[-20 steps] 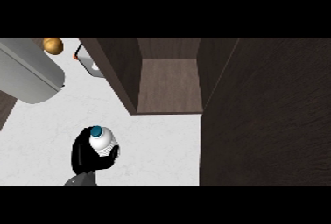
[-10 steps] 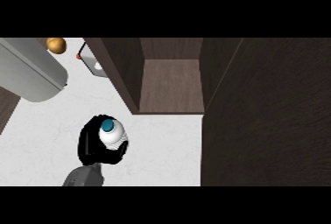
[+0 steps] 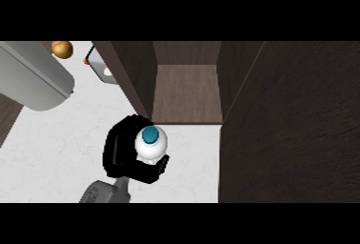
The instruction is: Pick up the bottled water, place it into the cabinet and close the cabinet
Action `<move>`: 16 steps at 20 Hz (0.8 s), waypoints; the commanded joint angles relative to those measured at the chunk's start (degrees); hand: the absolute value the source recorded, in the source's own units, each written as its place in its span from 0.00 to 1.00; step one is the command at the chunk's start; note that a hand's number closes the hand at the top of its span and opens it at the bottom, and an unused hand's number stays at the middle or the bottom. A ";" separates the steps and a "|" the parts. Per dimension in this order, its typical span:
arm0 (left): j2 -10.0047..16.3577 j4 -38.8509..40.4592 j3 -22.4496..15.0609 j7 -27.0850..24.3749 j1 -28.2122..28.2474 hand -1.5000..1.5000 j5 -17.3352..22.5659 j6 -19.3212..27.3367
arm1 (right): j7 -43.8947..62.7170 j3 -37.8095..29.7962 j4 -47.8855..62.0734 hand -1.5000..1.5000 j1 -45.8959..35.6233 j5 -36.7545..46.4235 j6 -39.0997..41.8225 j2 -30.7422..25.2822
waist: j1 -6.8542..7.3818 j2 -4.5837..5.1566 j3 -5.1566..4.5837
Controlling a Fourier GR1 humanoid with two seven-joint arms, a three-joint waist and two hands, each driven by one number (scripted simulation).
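Observation:
The bottled water (image 3: 150, 143) is a white bottle with a teal cap, seen from above, just in front of the open cabinet's left lower corner. My left hand (image 3: 121, 153) is shut on it, its black fingers curling round the bottle's left and near sides and hiding most of the body. The grey forearm (image 3: 104, 189) comes in from the lower left. The dark wooden cabinet (image 3: 132, 78) stands open, and its brown inner shelf (image 3: 187, 94) is bare. A broad dark door panel (image 3: 292, 133) fills the right side. My right hand does not show.
A large grey rounded object (image 3: 32, 78) lies at the upper left on the white counter (image 3: 53, 143). Beside it sit a small golden-brown item (image 3: 62, 49) and a white and orange thing (image 3: 104, 69), close to the cabinet's left wall.
My left hand has carried the bottle right and slightly away from me, up to the cabinet's front edge. The cabinet stays open.

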 commanded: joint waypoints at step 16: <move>-0.03 -3.83 -15.15 20.22 -29.32 1.00 0.33 39.55 | 6.47 -1.47 -5.31 0.00 -3.42 -5.58 -0.85 -0.22 | -1.39 0.32 -0.01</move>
